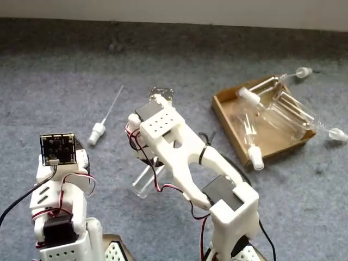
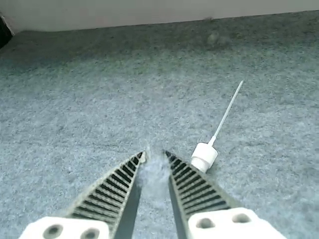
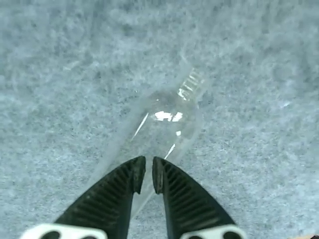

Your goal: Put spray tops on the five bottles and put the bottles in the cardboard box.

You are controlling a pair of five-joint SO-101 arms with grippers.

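Because the clear plastic bottle [image 3: 167, 122] seems light and slippery, mid-body gripping is being advised for the barely parted right claw [image 3: 148, 172].

Grey, fuzzy, carpet-like fabric worktop [image 1: 60, 81], flat and mottled, lighter toward the middle. Along its far edge, a darker shaded band [image 1: 179, 30], with a pale, plain wall strip [image 1: 174, 8] just behind. Near that band, a small dim smudge [image 1: 113, 48] in the pile.
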